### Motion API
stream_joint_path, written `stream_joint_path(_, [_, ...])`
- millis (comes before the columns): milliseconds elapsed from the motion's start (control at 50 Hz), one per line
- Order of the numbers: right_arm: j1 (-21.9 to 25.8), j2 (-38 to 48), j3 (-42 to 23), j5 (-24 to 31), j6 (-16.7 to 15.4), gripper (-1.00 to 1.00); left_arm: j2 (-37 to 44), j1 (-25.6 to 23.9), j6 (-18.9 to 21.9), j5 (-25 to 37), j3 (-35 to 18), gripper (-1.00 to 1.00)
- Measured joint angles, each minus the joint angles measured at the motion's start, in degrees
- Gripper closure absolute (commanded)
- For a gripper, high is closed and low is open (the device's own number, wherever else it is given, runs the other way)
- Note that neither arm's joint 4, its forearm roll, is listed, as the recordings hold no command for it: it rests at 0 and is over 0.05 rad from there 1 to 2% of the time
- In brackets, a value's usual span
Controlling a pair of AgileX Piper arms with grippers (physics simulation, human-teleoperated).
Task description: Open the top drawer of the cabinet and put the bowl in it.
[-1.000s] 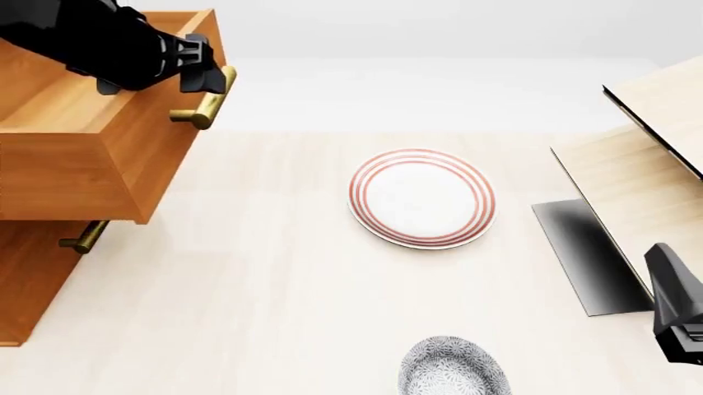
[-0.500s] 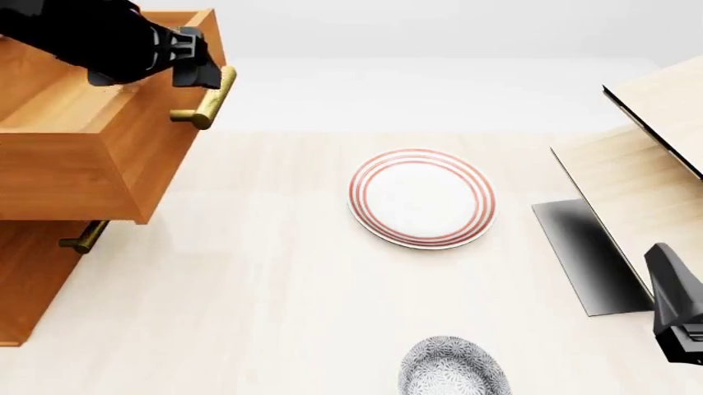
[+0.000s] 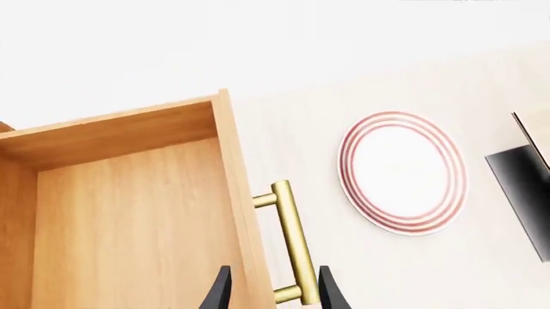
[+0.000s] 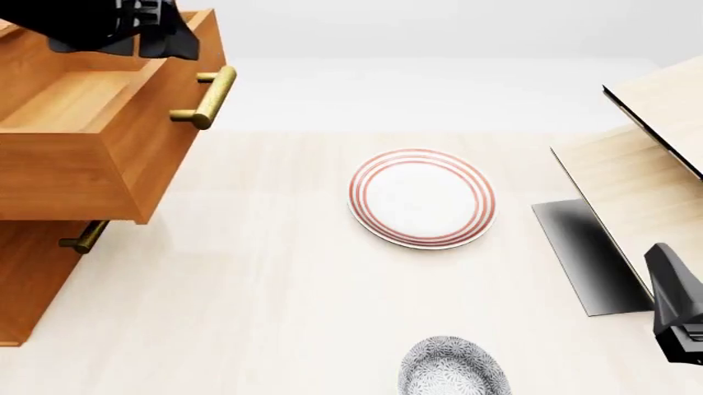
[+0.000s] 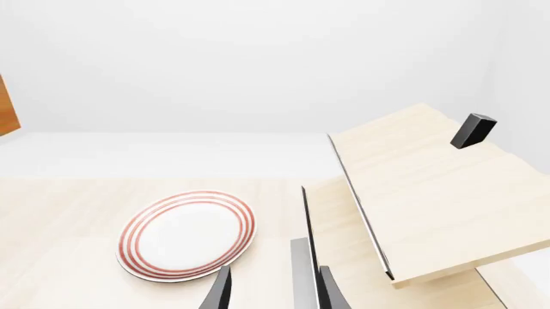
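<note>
Drawer contents are nil: the top drawer [image 4: 77, 123] of the cabinet [image 4: 33, 280] stands pulled out, its brass bar handle [image 4: 207, 97] free. The left gripper [image 3: 273, 296] hovers above the drawer's front edge, fingers [image 3: 220, 293] released with the handle showing between them, touching nothing. The bowl [image 4: 453, 367] sits on the desk [image 4: 275, 288] at the near edge, well apart from the cabinet, with the red-ringed plate [image 4: 422, 197] farther out. The right gripper [image 5: 273, 295] waits at the right beside the pale wooden structure [image 4: 648, 164], fingers parted and unladen.

top drawer [image 4: 77, 99] open above, plate [image 4: 422, 197] beyond bowl [image 4: 453, 368]
</note>
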Motion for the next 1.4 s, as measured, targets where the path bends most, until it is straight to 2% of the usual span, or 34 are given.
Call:
stream_joint_path(580, [0.0, 0.0, 0.0, 0.0, 0.0, -1.00, -3.4, -1.9, 7.8, 2.5, -1.8, -1.00])
stream_joint_path(1120, [0.0, 0.0, 0.0, 0.0, 0.0, -1.00, -7.9, -6.1, 15.3, 2.2, 2.1, -1.00])
stream_joint_path(1400, [0.0, 0.0, 0.0, 0.0, 0.0, -1.00, -10.2, -8.9, 17.1, 1.5, 4.3, -1.00])
